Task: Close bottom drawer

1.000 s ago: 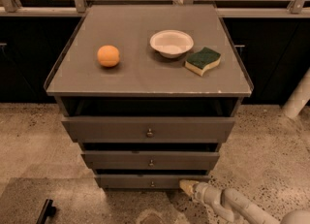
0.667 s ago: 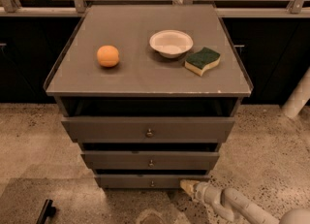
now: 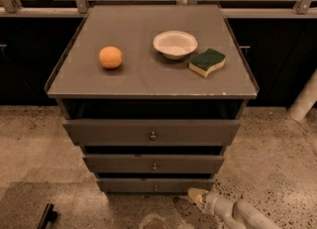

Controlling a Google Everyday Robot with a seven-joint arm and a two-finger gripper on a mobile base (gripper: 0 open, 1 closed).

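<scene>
Low at the dark grey cabinet's (image 3: 148, 79) foot, the slim, flat-fronted bottom drawer (image 3: 124, 185) with its small round metal knob sits beneath two wider drawers. Just before its right end, near the speckled floor (image 3: 277, 163), hangs the pale gripper (image 3: 194, 194); how far open it is cannot be told.

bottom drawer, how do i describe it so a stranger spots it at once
Find the grey cabinet with three stacked drawer fronts. The bottom drawer is the lowest, nearest the floor, with the claw near its right end. It is the narrowest and slimmest front.
</scene>
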